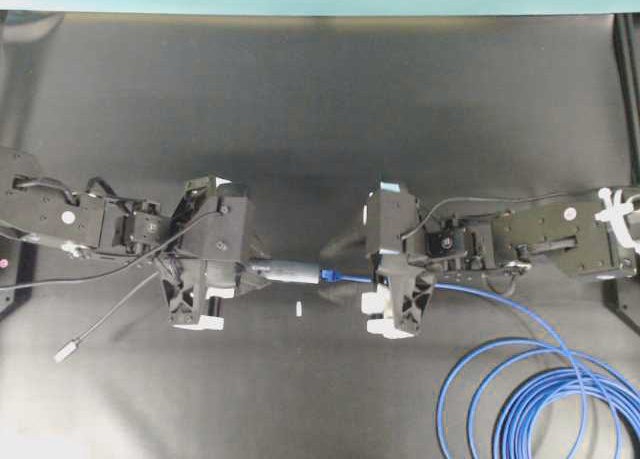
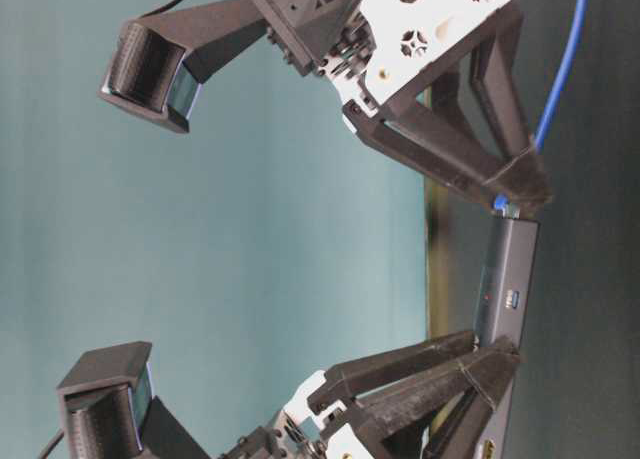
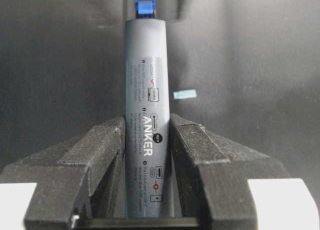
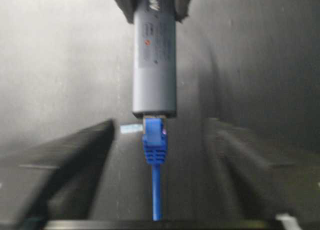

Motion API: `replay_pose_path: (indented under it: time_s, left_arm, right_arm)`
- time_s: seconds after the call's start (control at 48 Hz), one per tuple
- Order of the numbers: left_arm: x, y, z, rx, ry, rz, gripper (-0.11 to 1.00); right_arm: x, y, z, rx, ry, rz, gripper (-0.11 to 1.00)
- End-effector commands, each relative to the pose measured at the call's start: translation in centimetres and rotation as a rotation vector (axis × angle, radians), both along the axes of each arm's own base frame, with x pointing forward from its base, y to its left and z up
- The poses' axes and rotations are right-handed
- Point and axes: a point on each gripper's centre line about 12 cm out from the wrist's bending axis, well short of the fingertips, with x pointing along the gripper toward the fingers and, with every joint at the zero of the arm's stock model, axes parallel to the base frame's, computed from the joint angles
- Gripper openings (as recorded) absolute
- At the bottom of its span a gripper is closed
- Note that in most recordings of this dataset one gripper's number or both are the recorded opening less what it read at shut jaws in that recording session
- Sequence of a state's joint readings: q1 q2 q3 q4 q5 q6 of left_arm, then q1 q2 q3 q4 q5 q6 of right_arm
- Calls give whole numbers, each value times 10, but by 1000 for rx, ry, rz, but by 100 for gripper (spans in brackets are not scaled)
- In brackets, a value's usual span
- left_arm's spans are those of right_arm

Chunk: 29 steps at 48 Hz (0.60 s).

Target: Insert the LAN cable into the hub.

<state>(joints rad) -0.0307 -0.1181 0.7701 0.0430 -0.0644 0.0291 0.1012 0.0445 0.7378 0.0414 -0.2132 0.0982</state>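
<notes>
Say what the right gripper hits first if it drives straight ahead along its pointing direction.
Likely the blue boot of the LAN cable, which sits between its open jaws, seated in the hub. Beyond that, the left gripper holding the hub. Depth is unclear.

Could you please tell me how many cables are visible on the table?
2: the LAN cable, coiled at lower right and plugged into the hub, and a thin grey cable trailing at lower left. Others may be hidden under the arms.

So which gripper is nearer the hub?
Left. The left gripper is clamped on the hub; the right gripper stands open around the cable plug at its far end.
</notes>
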Motion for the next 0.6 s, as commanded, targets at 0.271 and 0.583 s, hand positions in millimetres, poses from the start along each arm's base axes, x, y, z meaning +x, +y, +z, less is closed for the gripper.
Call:
replay_pose_path:
  time_s: [0.271, 0.583]
  left_arm:
    - [0, 0, 3, 5, 18, -1, 28]
    - [-2, 0, -1, 8, 50, -1, 28]
  right_arm:
    - [-37, 2, 21, 50, 8, -13, 84]
    - [-76, -2, 33, 101, -21, -41, 84]
